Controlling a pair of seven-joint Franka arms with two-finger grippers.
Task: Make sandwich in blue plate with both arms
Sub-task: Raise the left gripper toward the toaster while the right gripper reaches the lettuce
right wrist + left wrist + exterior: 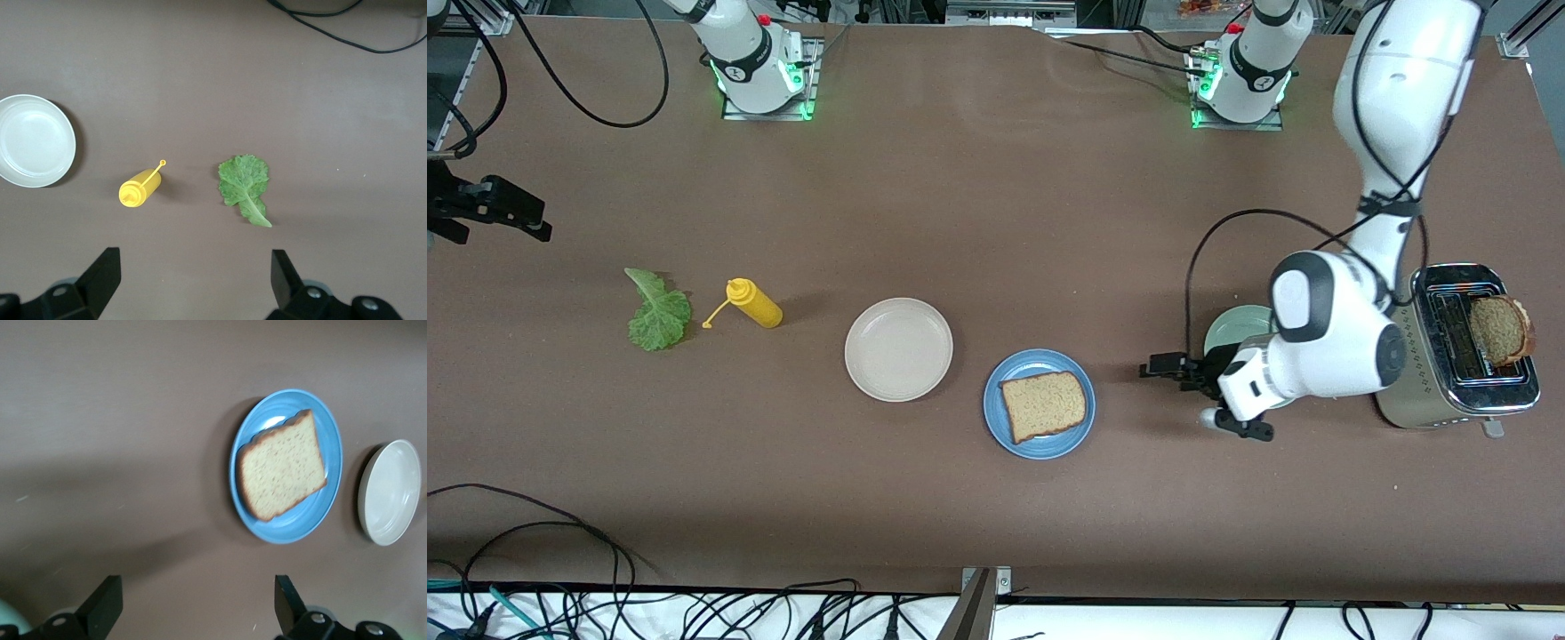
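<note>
A square slice of brown wholegrain bread [1046,405] lies on the round glossy sky-blue plate [996,420]; a crinkled green lettuce leaf [658,311] lies toward the right arm's end of the brown table [996,222]. The left pincer [1167,368] hangs beside the plate, spread wide and empty. The right pincer [193,280] hangs over the table near the leaf, also wide and empty.

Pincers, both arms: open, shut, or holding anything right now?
Left pincer: open, holding nothing, over the table beside the blue plate.
Right pincer: open, holding nothing, over the table near the lettuce leaf.

White arms [1383,116] with black joint bands, trailing black cables [1209,240], green-lit bases [760,67], apparently red buttons.
</note>
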